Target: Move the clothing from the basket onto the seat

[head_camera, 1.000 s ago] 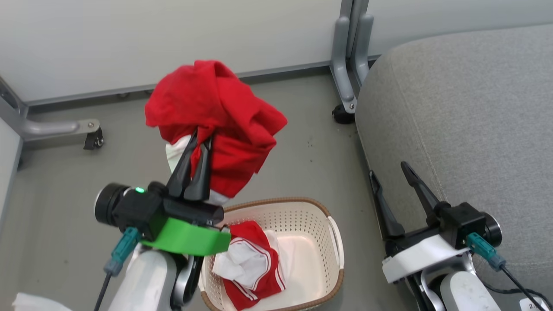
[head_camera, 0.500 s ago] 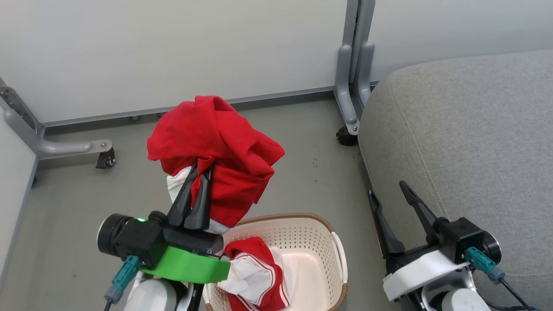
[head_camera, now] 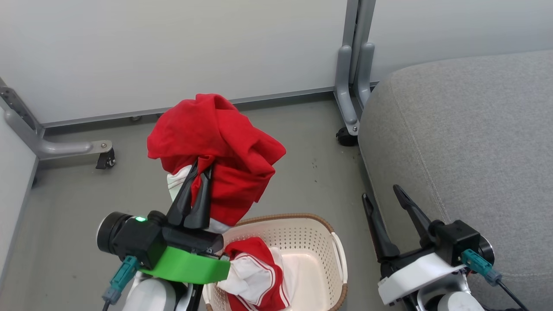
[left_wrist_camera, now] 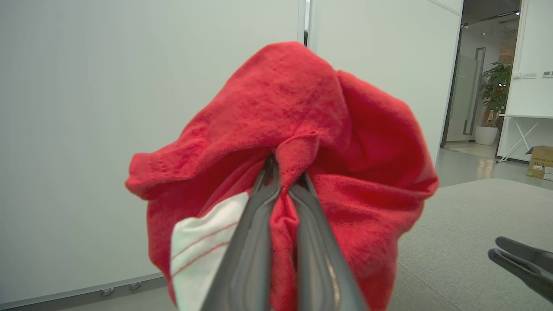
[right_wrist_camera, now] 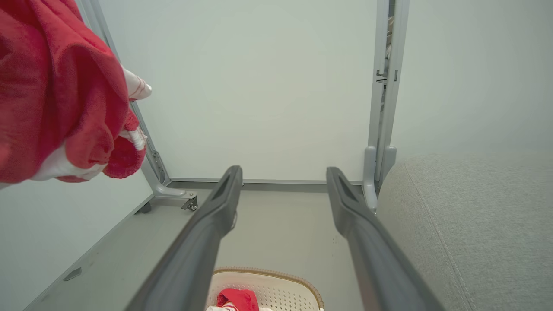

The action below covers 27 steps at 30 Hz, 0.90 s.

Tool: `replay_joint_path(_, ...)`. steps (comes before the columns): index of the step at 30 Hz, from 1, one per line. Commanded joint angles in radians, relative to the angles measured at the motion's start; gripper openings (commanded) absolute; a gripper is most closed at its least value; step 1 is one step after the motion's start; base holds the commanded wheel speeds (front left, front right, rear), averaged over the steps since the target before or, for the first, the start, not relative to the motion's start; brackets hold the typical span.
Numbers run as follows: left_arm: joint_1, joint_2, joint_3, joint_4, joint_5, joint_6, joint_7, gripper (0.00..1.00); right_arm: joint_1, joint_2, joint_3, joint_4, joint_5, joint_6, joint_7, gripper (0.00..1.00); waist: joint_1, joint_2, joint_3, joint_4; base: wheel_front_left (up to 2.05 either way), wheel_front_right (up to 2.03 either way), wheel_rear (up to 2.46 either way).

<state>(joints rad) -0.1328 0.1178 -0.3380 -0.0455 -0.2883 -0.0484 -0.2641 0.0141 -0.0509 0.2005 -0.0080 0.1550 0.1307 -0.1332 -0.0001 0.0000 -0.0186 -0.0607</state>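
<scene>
While the left gripper (head_camera: 203,164) keeps its two fingers pressed together on a fold of the plain red garment (head_camera: 216,129), the head view shows that cloth bunched over and past the fingertips, held clear of the floor (head_camera: 77,207). A white cuff (head_camera: 177,181) hangs beside the gripper's left finger. Behind the fingertips, below and to the right of the gripper's green wrist band, sits the basket (head_camera: 302,233). The striped garment (head_camera: 255,272) lies inside it, against the side nearest that wrist. The right gripper (head_camera: 381,192) has its fingers spread wide with nothing between them. The seat (head_camera: 475,129) lies just to its right and ahead, and the basket is near on its left.

From the left wrist view, the left gripper (left_wrist_camera: 287,166) is clamped on a pinch of red fabric at its tips. The plain red garment (left_wrist_camera: 311,108) balloons above and around both fingers, with the white cuff (left_wrist_camera: 198,242) to the left of them. The seat (left_wrist_camera: 475,224) spreads out low to the right, and the right gripper (left_wrist_camera: 496,247) pokes in at that edge.

From the right wrist view, the right gripper (right_wrist_camera: 284,170) is parted and empty. The plain red garment (right_wrist_camera: 52,86) hangs high to its left. The basket (right_wrist_camera: 268,272) sits low between its fingers, with the striped garment (right_wrist_camera: 235,298) inside. The seat (right_wrist_camera: 475,216) lies beside the right finger.
</scene>
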Motion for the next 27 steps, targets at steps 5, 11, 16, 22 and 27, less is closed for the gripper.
replay_joint_path(5, -0.002, 0.0, 0.005, -0.006, 0.009, -0.006, 0.0, 0.0, -0.05, -0.007, 0.075, -0.02, 0.061, 0.0, 0.01, 1.0, 0.0001, 0.0, 0.006, 0.002, 0.0, 0.0, 0.0)
replay_joint_path(11, -0.013, -0.004, 0.001, -0.005, 0.015, -0.014, 0.0, 0.0, -0.149, -0.029, 0.23, -0.017, 0.115, 0.0, 0.013, 1.0, 0.0001, 0.0, 0.018, 0.012, 0.0, 0.0, 0.0)
replay_joint_path(16, -0.029, -0.009, -0.006, 0.004, 0.02, -0.016, 0.0, 0.0, -0.237, -0.05, 0.373, -0.005, 0.188, 0.0, 0.01, 1.0, 0.0001, 0.0, 0.027, 0.027, 0.0, 0.0, 0.0)
replay_joint_path(22, -0.041, -0.017, -0.016, 0.002, 0.024, -0.023, 0.0, 0.0, -0.342, -0.058, 0.481, 0.054, 0.243, 0.0, -0.004, 1.0, 0.0001, 0.0, 0.036, 0.04, 0.0, 0.0, 0.0)
replay_joint_path(27, -0.048, -0.02, -0.03, 0.003, 0.029, -0.029, 0.0, 0.0, -0.425, -0.043, 0.54, 0.144, 0.272, 0.0, -0.019, 1.0, 0.0001, 0.0, 0.038, 0.049, 0.0, 0.0, 0.0)
